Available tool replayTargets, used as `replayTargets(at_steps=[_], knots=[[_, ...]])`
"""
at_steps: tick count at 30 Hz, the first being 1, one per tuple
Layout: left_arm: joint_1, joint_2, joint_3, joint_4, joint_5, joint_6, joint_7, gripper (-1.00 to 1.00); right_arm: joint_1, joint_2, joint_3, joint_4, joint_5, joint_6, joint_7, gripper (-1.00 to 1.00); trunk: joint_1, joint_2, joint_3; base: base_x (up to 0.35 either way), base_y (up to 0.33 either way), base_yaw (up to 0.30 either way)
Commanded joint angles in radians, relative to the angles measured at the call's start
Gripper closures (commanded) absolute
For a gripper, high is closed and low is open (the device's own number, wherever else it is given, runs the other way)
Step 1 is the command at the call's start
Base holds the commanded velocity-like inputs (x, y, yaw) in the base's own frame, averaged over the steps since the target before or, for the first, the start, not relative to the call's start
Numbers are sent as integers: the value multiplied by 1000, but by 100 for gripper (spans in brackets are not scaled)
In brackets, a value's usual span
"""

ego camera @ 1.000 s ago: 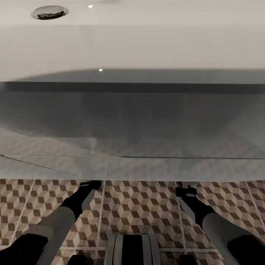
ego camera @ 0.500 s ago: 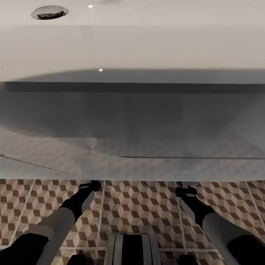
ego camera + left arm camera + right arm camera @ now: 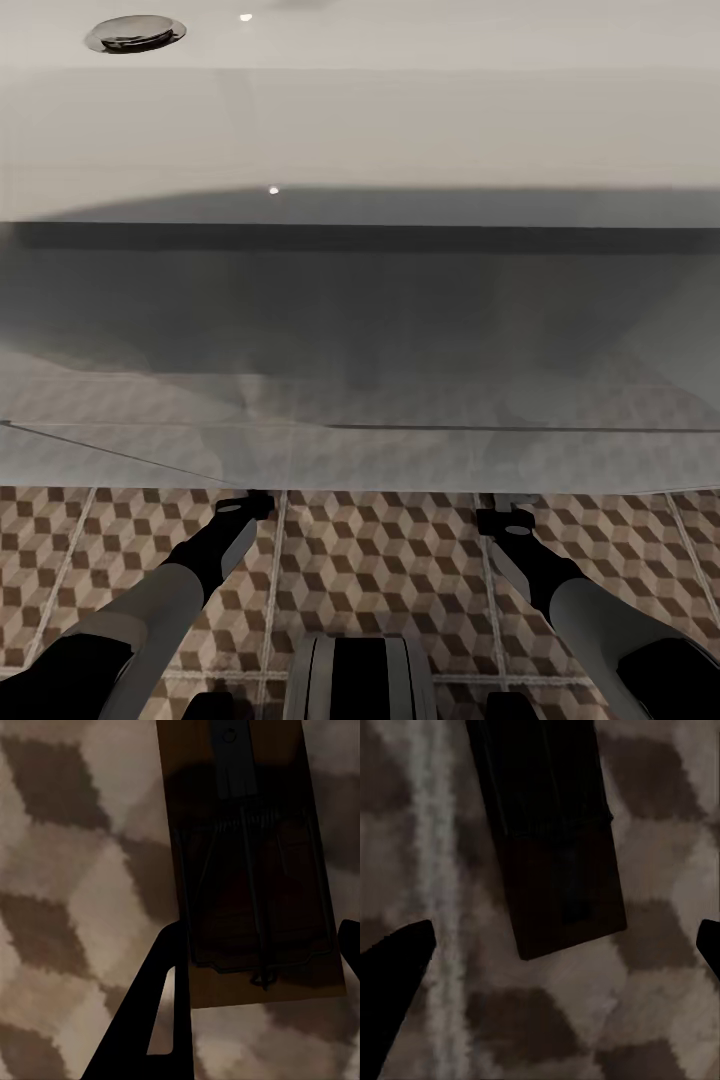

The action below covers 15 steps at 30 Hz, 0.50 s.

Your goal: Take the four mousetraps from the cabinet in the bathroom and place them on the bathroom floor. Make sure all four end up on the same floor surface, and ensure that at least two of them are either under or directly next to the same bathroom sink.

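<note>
A brown mousetrap (image 3: pixel 251 870) is held above the cube-patterned bathroom floor (image 3: pixel 75 907); the left claw (image 3: pixel 259 1020) grips its end.

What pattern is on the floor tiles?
A cube pattern in brown, beige and white on the floor, clearest in the head view.

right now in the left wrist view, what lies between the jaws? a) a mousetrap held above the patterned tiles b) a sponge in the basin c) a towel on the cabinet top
a: the mousetrap, with its wire spring showing, is held above the bathroom floor.
</note>
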Motion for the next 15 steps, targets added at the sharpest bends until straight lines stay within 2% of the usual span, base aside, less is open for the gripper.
replayTargets(at_steps=[1, 15], knots=[[0, 1, -9, -2, 9, 5, 9, 100, 0, -1, 8, -2, -7, 4, -6, -100, 0, 0, -1, 0, 0, 0], [0, 1, -9, -2, 9, 4, 9, 100, 0, -1, 8, -2, -7, 4, -6, -100, 0, 0, -1, 0, 0, 0]])
